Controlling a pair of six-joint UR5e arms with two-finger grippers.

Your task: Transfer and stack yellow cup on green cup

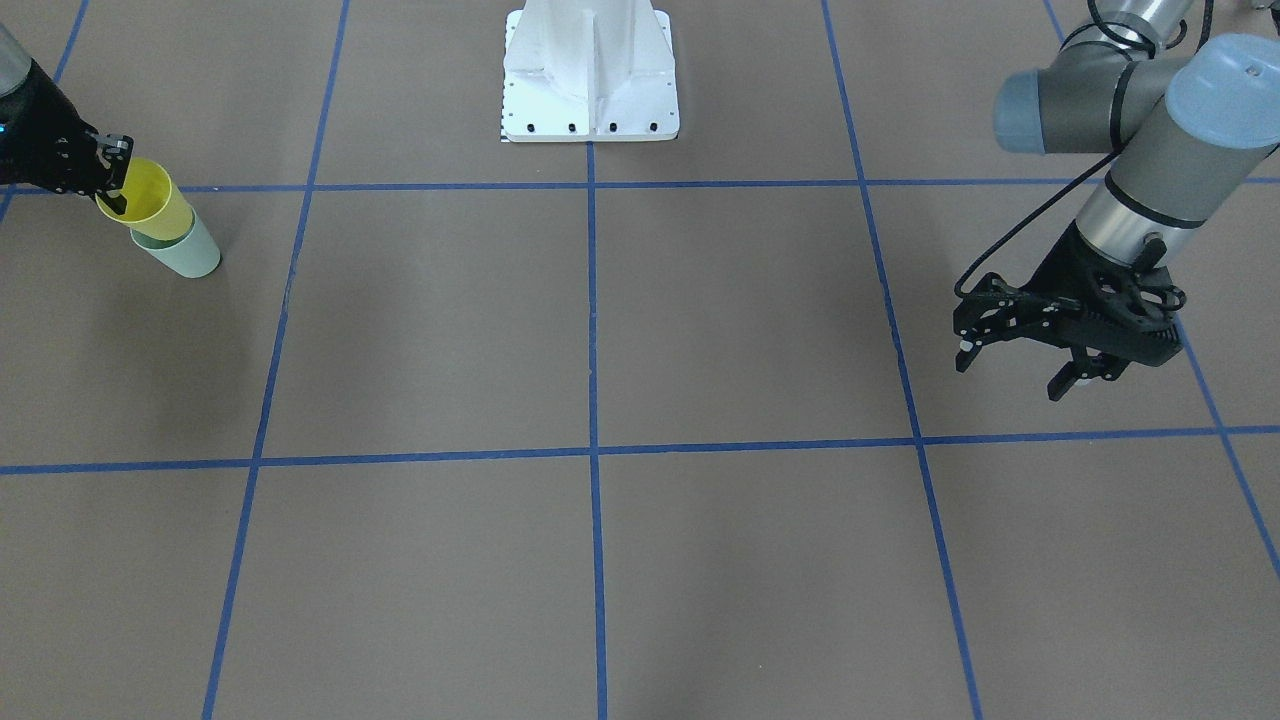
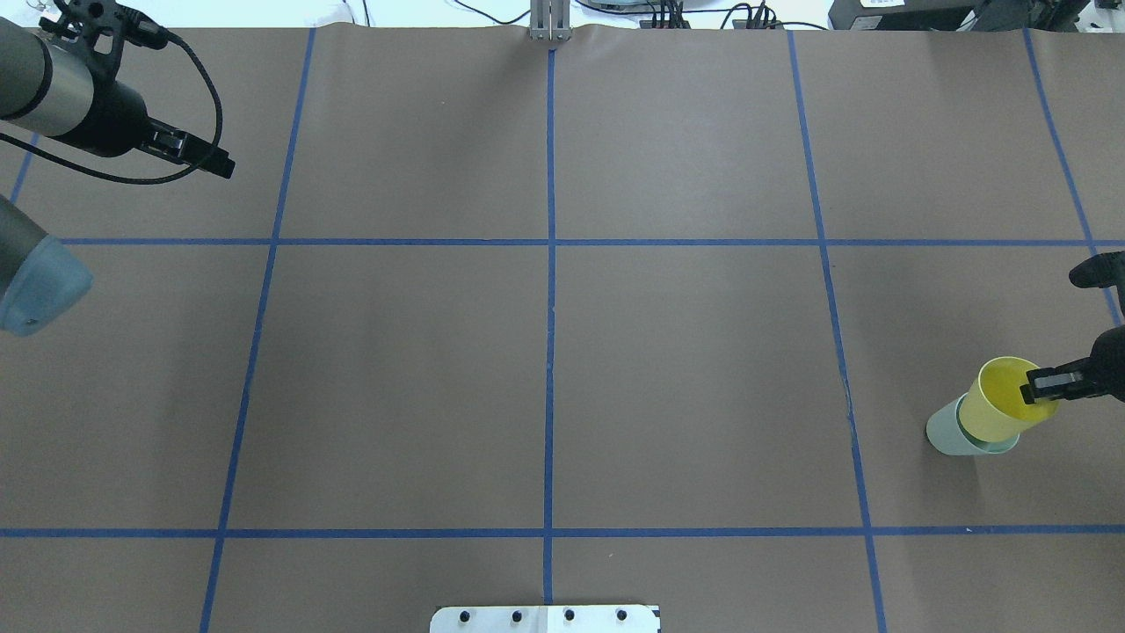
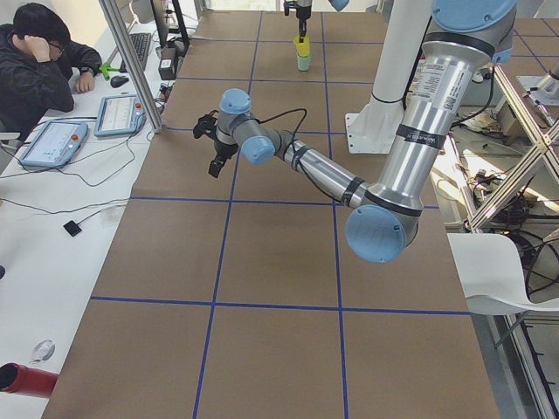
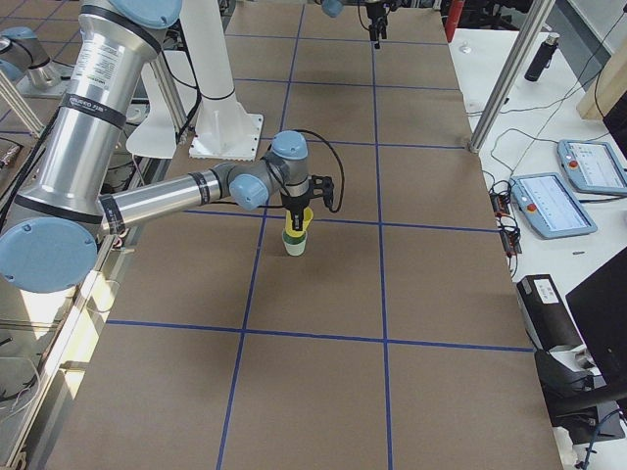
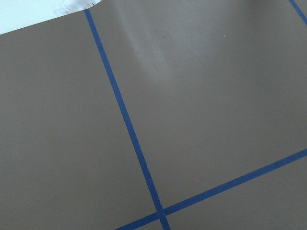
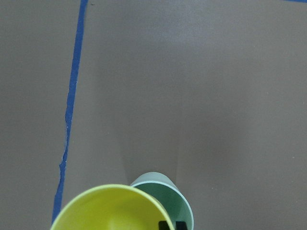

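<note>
Yellow plastic, smooth and glossy, tapered to a narrower base, plain-walled and handleless: the yellow cup (image 1: pixel 152 203), far out on the robot's right side of the desk (image 1: pixel 700 320). Leans a little off vertical, base sunk in the mouth of the green cup (image 1: pixel 190 255). Same tapered shape and same size in pale mint plastic for the green cup, upright, standing on the desk close beside a tape line. From the right wrist view, a crescent of mint rim showing beyond the yellow rim, so not seated level.

Right jaws clamped on the yellow cup at its rim: one black finger (image 2: pixel 1050 384) down inside the bowl, the other outside the wall, closed to the thickness of the plastic.

Left jaws spread wide, nothing between them, hanging above the desk on the robot's left side, well apart from both cups. Angular black fingertips (image 1: pixel 963 352), pointing down.

Matte brown paper over the desk, flat, crossed by thin blue tape lines (image 1: pixel 592 300) in a grid. White painted metal base plate (image 1: pixel 590 90), with a row of dark bolt holes along its edge, at the robot's side of the desk
</note>
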